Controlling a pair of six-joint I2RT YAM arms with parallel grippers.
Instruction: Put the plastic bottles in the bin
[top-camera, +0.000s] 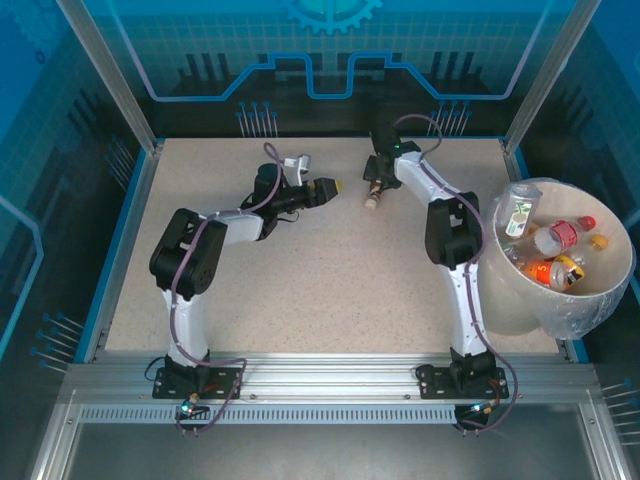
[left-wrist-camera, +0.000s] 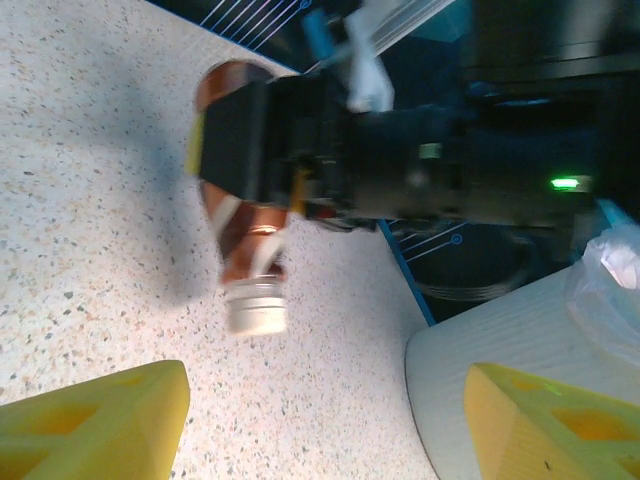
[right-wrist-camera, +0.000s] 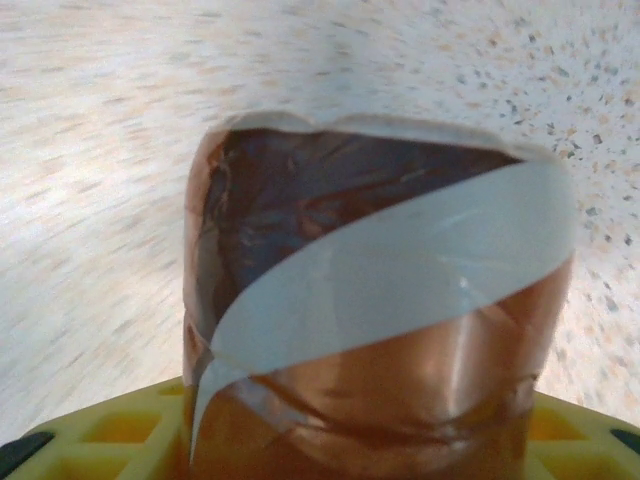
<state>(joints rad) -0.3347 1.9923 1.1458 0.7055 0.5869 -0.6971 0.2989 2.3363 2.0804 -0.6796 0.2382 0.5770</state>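
Top view: your right gripper (top-camera: 373, 190) is at upper centre of the table (top-camera: 300, 290), over a brown bottle (top-camera: 372, 201). The bottle's long axis runs nearly top to bottom of the frame, white cap toward the bottom and base under the gripper. The bin (top-camera: 515, 300) stands at the right edge with several bottles (top-camera: 555, 245) inside. Your left gripper (top-camera: 338, 186) is just left of the brown bottle and apart from it. Left wrist view adds the side-on detail: right gripper (left-wrist-camera: 240, 150) black, straddling the bottle (left-wrist-camera: 250, 235) at mid-body, with a yellow pad flat against its side. The cap points down-frame and the base toward upper left. Left gripper (left-wrist-camera: 328, 375) has its fingers (left-wrist-camera: 100, 425) spread about three-quarters, with nothing between them. The bin wall (left-wrist-camera: 490, 350) shows at lower right. Right wrist view gives the grip: the bottle (right-wrist-camera: 370, 300) is sharp and very close, with a white label band, and stands up from between the fingers of the right gripper (right-wrist-camera: 370, 440), which are clamped on it. The table (right-wrist-camera: 100, 150) behind is blurred.
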